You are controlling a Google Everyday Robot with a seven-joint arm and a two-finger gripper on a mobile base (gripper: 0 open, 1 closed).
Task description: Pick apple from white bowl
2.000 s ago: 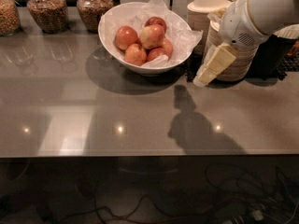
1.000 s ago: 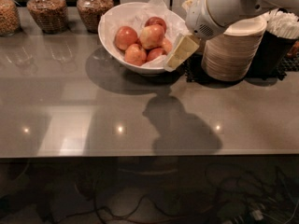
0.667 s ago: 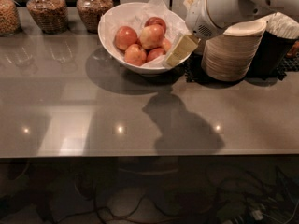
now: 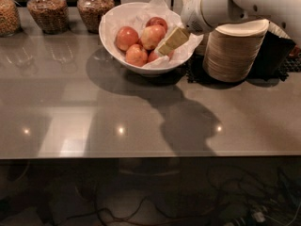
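Observation:
The white bowl (image 4: 123, 62), lined with crinkled white paper, stands at the back middle of the grey counter and holds several apples. The apple (image 4: 151, 36), the largest and palest with yellowish-orange skin, lies in the middle of the pile. Darker red apples lie around it. My gripper (image 4: 168, 42), with yellowish tips, reaches in from the right on a white arm. It hangs over the bowl's right side, its tip just right of the apple and above a redder apple (image 4: 154, 56).
Three glass jars (image 4: 44, 11) of dry food stand at the back left. A stack of beige disposable bowls (image 4: 233, 51) stands right of the white bowl, with a black holder (image 4: 277, 55) beside it. The counter's front edge (image 4: 141, 155) runs across the view.
My arm has swung left from in front of the stacked beige bowls to over the white bowl's right side. The gripper now reaches further in toward the apples. The apples have not moved.

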